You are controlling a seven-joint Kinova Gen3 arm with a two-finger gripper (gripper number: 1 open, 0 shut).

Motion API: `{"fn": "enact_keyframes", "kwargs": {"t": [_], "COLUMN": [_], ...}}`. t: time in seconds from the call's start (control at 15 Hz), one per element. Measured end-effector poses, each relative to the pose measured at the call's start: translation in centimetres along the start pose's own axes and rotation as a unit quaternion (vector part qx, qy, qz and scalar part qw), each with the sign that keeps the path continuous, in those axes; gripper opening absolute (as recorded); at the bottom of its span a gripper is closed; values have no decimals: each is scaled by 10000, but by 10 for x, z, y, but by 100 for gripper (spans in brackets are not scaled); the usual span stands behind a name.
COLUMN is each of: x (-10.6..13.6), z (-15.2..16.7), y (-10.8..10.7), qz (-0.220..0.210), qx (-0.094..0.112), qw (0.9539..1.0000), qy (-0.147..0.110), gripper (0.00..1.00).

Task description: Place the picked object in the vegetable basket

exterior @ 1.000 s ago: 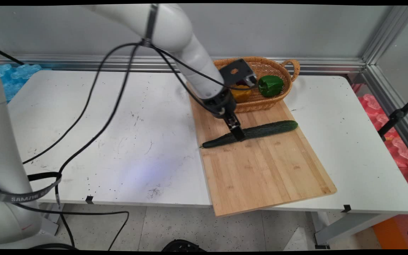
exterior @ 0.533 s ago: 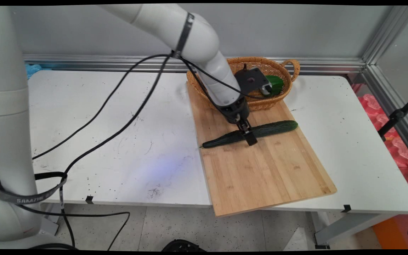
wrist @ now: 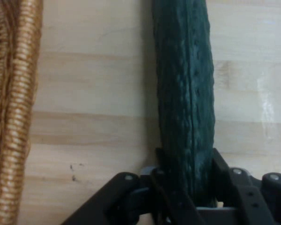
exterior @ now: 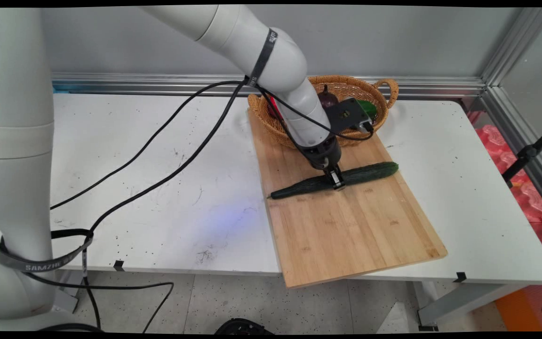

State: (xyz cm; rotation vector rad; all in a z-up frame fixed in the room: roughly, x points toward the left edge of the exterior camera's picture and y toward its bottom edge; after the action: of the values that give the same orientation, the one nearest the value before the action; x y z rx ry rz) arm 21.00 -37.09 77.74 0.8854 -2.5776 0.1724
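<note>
A long dark green cucumber [exterior: 370,172] lies across the far part of a bamboo cutting board [exterior: 346,226]. My gripper [exterior: 336,181] is down at about the cucumber's middle, its fingers closed against both sides. In the hand view the cucumber [wrist: 185,93] runs straight up from between the gripper [wrist: 187,158] fingers, still resting on the board [wrist: 93,93]. The wicker basket [wrist: 14,117] rim runs along the left edge of that view.
The wicker basket [exterior: 384,89] stands at the board's far end, just behind my wrist. It holds a green pepper [exterior: 370,107], a dark purple vegetable [exterior: 327,98] and something red [exterior: 273,106]. Black cables hang over the table's left half [exterior: 134,188].
The gripper moved right along the cucumber to its middle, came down and closed on it. The cucumber shifted slightly on the board.
</note>
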Motion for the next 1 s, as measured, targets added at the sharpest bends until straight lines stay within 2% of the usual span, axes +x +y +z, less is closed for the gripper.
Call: {"fn": "enact_keyframes", "kwargs": {"t": [0.4, 1.0], "x": [2, 7], "z": [-23, -130], "y": [-3, -23], "qz": [80, 116], "qx": [37, 209], "qw": [9999, 9987], "qy": [117, 453], "gripper": [0, 0]}}
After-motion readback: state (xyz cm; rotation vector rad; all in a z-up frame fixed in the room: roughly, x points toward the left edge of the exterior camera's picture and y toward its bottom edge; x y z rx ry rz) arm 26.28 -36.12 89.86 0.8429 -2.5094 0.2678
